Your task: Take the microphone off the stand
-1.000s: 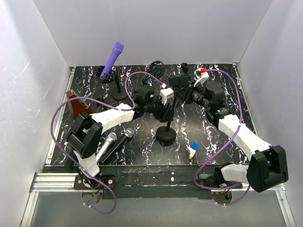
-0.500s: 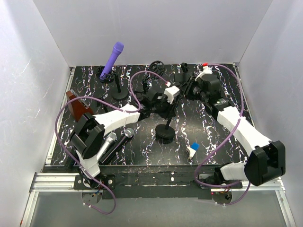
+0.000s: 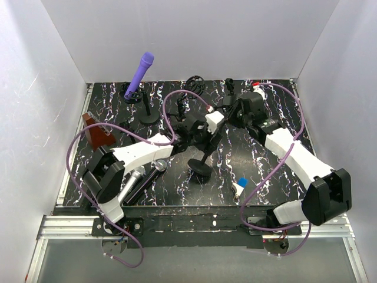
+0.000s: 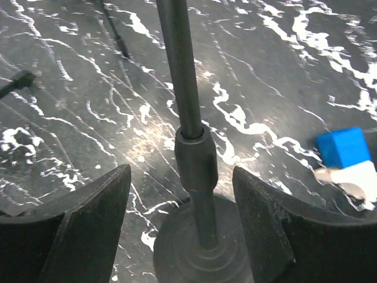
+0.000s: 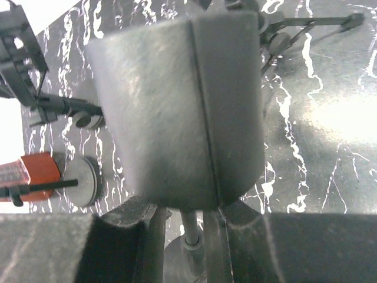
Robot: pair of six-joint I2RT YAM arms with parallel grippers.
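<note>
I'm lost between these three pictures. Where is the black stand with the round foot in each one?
Top external: stand near the centre of the table.
Left wrist: its pole runs down the middle, foot at the bottom edge.
Right wrist: only a sliver of pole at bottom centre, under the grey microphone.
Shared landmark: that black, white-veined table top, in all three.

Over the last second we see the right end effector (image 3: 234, 112) dip slightly. The stand (image 3: 201, 167) has shifted too: its base has slid a bit left and now looks tipped, with the pole leaning over toward the right arm. The left end effector (image 4: 182, 183) has nudged slightly to the right.
</note>
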